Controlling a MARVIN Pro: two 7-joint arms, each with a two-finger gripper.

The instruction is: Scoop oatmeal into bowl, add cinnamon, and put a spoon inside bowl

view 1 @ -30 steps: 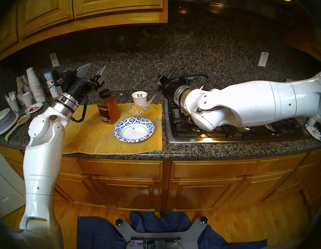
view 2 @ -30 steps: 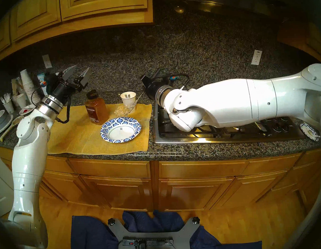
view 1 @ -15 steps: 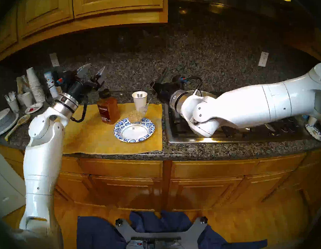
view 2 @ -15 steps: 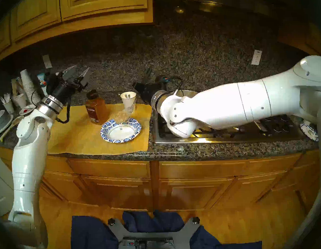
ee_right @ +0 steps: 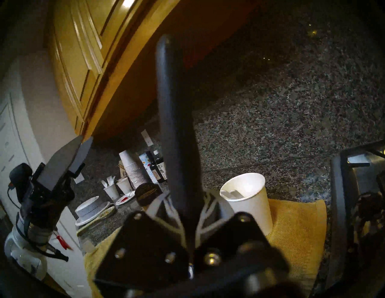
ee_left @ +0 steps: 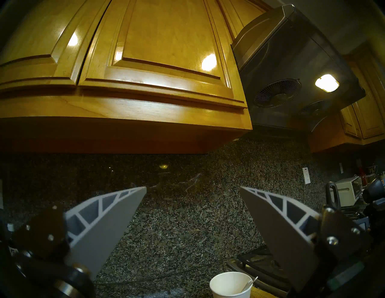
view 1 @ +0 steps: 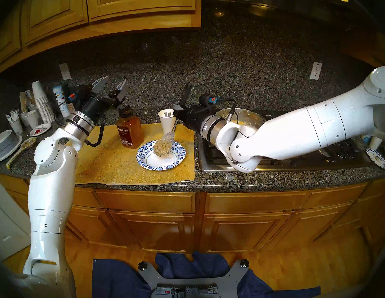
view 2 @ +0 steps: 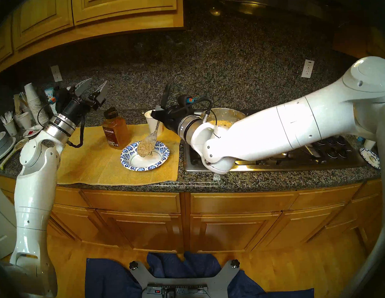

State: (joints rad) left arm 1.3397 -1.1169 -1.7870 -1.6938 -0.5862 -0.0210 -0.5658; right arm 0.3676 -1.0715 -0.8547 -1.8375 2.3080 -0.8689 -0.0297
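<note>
**potwatcher:** Where's the oatmeal point(view 1: 161, 148) at?

**me:** A clump is hanging off my tilted utensil point(view 1: 169, 135), right over the white middle of the bowl point(view 1: 181, 158), so it should drop in rather than hit the yellow cloth point(view 1: 105, 161). My right fingers point(view 1: 179, 112) are clamped shut on the utensil's dark handle. The rest sits in the pot point(view 1: 248, 117) to the right.

**potwatcher:** And the left?

**me:** Left fingers point(view 1: 111, 83) spread wide, empty, parked high just beyond the cinnamon point(view 1: 129, 130), probably up next. The cup point(view 1: 168, 122) stands at the cloth's far edge.

right gripper point(ee_right: 188, 210) clamped on dark utensil handle point(ee_right: 173, 116), pointing 12 o'clock | paper cup point(ee_right: 248, 197) at 3 o'clock | yellow mat point(ee_right: 298, 229) underneath
</note>
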